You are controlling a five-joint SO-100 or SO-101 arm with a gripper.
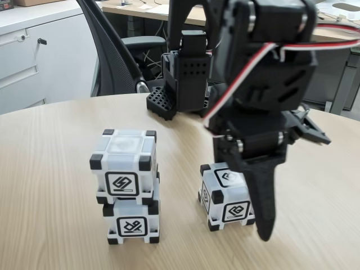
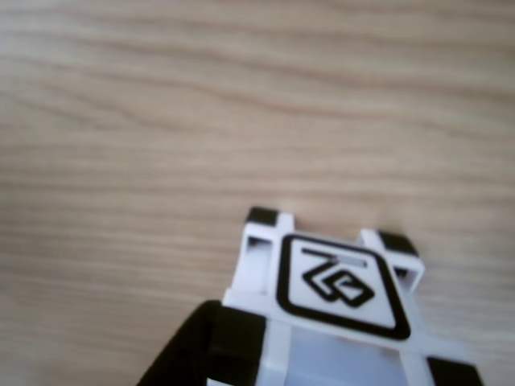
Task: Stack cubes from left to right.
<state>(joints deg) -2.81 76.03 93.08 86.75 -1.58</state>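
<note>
Cubes: two stand stacked [image 1: 128, 185] at left in the fixed view; the third cube [image 1: 228, 196] sits on the table [image 1: 50, 169], gripper [image 1: 253, 197] straddling it, grip unclear. Jaws should seat squarely before lifting.

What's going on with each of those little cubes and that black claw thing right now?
Top cube: stacked on another, slightly offset.
Bottom cube: on the table, carrying the top one.
Lone cube: on the table, unstacked, right of the stack in the fixed view.
Tool: lowered beside the lone cube; whether it grips it is unclear.
</note>
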